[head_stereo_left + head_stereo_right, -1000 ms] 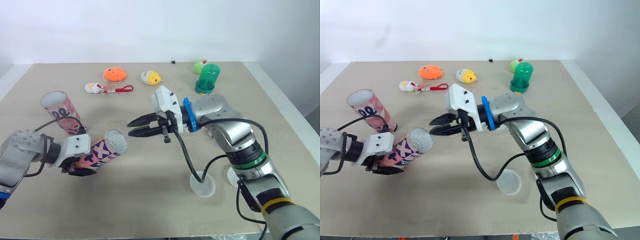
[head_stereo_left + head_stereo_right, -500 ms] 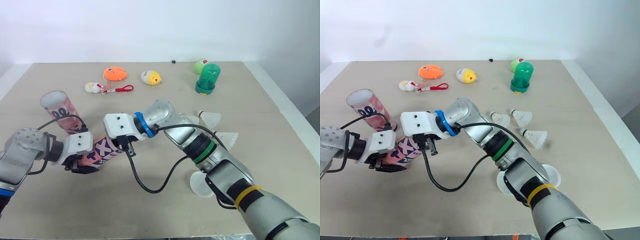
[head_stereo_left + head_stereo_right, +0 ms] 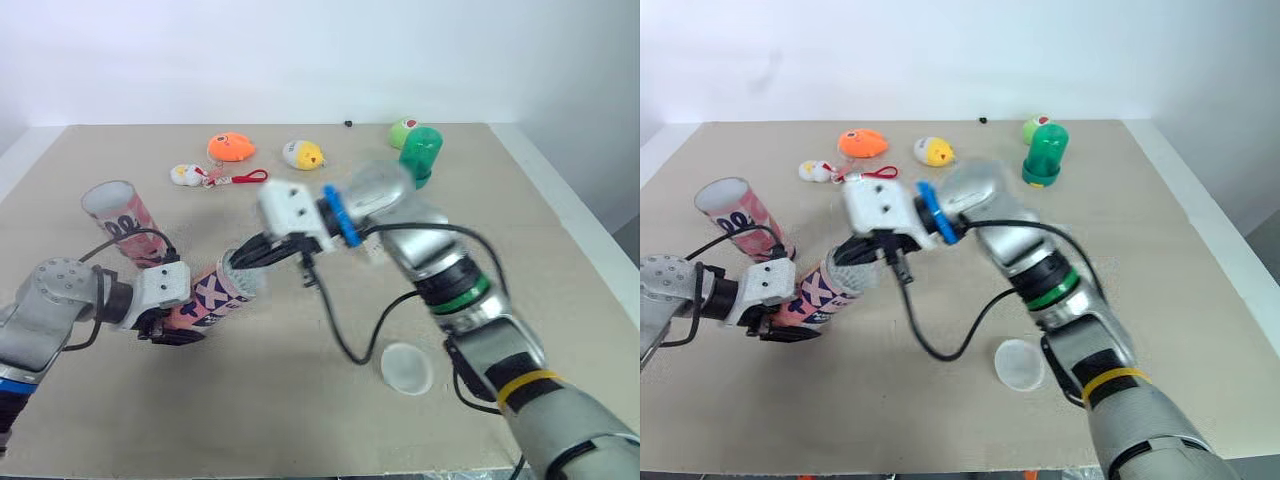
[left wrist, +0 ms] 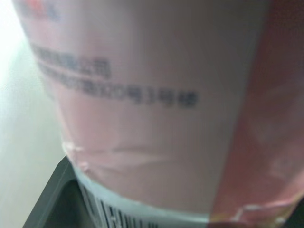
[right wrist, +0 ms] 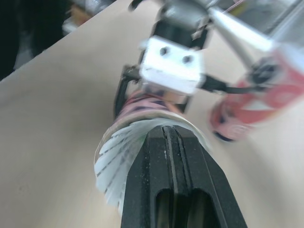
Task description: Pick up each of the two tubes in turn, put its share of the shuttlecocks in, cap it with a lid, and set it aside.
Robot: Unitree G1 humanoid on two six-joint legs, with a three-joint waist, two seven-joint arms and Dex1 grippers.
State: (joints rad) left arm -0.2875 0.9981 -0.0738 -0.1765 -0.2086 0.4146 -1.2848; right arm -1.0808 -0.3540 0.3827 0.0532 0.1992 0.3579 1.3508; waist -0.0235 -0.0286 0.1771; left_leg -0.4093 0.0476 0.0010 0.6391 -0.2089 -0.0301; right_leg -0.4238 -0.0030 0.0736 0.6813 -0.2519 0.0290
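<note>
A pink tube [image 3: 215, 292] lies tilted in my left gripper [image 3: 183, 312], which is shut around its lower half; the left wrist view shows its printed wall [image 4: 156, 95] up close. The tube's open mouth points toward the table's middle. My right gripper [image 3: 245, 262] is at that mouth with its fingers [image 5: 161, 156] pressed together. A shuttlecock's white feather skirt [image 5: 116, 154] sits in the mouth just past the fingertips. A second pink tube [image 3: 122, 225] stands upright at the left, behind my left arm. One clear lid [image 3: 405, 368] lies on the table near the front.
Along the back of the table are an orange plush [image 3: 230, 149], a yellow chick toy [image 3: 303, 155], a small white keychain toy [image 3: 185, 175] and a green domed container [image 3: 420, 152]. The table's right edge [image 3: 560, 215] runs close to my right arm.
My right gripper reached to the held tube's mouth and has now drawn back slightly, its arm swinging right. The loose shuttlecocks seen half a second ago are now behind that arm.
</note>
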